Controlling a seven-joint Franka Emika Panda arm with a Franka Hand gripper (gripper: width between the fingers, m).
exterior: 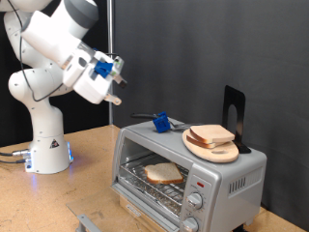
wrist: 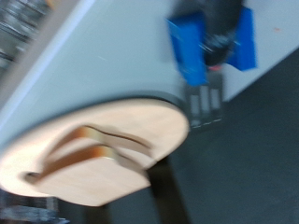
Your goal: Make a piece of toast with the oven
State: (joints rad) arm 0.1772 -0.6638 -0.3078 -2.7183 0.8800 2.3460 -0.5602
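Observation:
The silver oven [exterior: 227, 179] stands at the exterior view's lower right, with two round knobs [exterior: 197, 202] and a red mark. One piece of toast [exterior: 164, 174] lies inside on the wire rack, and the glass door appears folded down. More bread [exterior: 212, 134] lies on a round wooden plate [exterior: 220, 153] on the oven's top. It also shows blurred in the wrist view [wrist: 98, 149]. My gripper [exterior: 116, 81] hangs in the air above and to the left of the oven, open and empty. Its fingers do not show in the wrist view.
A blue object [exterior: 161, 122] lies on the oven's top beside the plate, also in the wrist view [wrist: 210, 42]. A black stand [exterior: 234, 108] rises behind the plate. The arm's white base [exterior: 46, 145] stands on the wooden table at the left.

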